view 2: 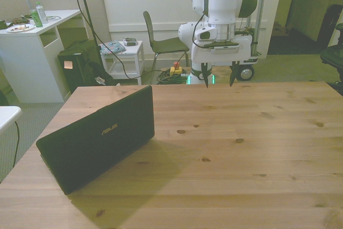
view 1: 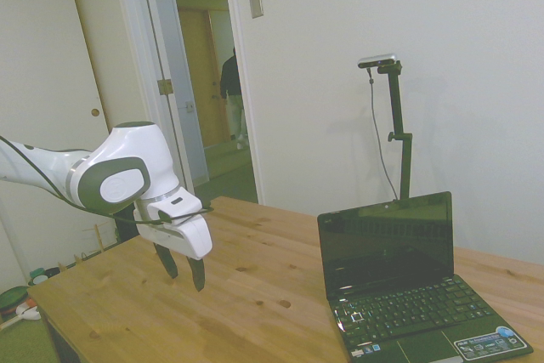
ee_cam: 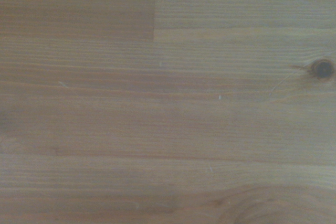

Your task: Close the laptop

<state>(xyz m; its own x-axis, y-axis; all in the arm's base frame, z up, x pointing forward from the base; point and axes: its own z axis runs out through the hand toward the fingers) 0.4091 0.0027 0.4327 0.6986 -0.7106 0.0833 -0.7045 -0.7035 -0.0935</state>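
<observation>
Side view | laptop (view 1: 399, 274) open, glossy screen | gripper (view 1: 184, 271) open above knotty wood

one laptop (view 2: 96, 138), one wooden table (view 2: 241, 159), one chair (view 2: 161, 41)

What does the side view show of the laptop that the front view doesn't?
Only the side view shows the laptop's inner face: the dark screen, the keyboard and the stickers on the palm rest. Only the front view shows the back of its lid with the silver ASUS logo. Both show the laptop open on the wooden table, with the gripper open, holding nothing, above the table and well apart from the laptop.
</observation>
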